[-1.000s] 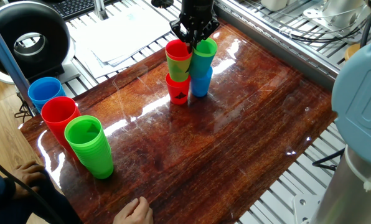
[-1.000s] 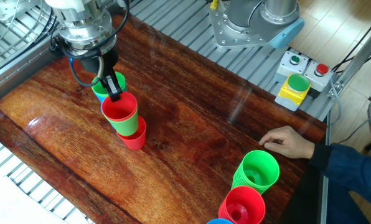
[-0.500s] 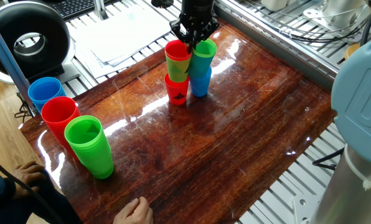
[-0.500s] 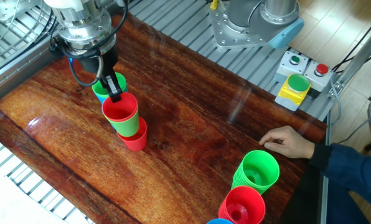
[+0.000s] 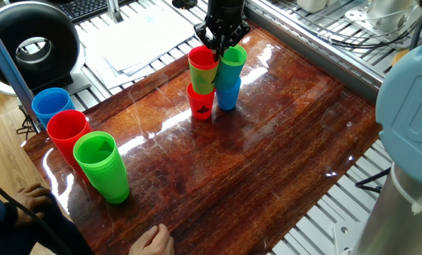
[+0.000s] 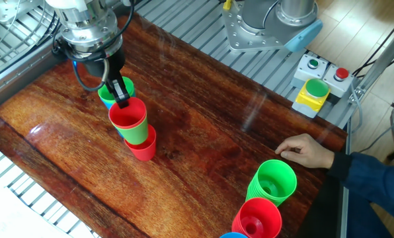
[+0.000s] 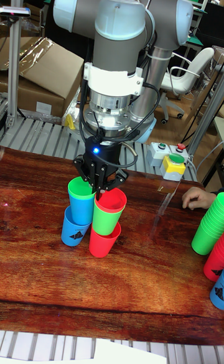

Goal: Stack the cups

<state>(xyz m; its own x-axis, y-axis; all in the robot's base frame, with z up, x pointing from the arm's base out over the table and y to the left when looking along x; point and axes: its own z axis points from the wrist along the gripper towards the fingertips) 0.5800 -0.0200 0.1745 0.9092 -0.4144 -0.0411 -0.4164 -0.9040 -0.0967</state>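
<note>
Two small stacks stand touching side by side toward the far end of the table [image 5: 267, 163]. One has a red cup [image 5: 201, 103] at the bottom, a green cup [image 5: 202, 79] in it, and a top red cup [image 5: 203, 57] seated in that. Right beside it, at about three o'clock in the one fixed view, a blue cup [image 5: 229, 93] carries a second blue cup with a green cup [image 5: 232, 59] in it. In the tall fixed view the blue-and-green stack sits at nine o'clock of the red stack, black marks facing the camera.

The gripper [image 7: 99, 191] hangs straight down over the seam between the two stacks, its fingers [image 6: 119, 94] close together, pinching the rim of the top red cup, one finger dipping inside it.

Well apart, at the table's near corner, three tall piles stand in a row: blue pile [image 5: 52, 108], red pile [image 5: 69, 134], green pile [image 5: 103, 167]. A person's hand [image 6: 308, 151] rests on the table edge just beside the green pile; another hand [image 5: 153, 241] shows at six o'clock.
</note>
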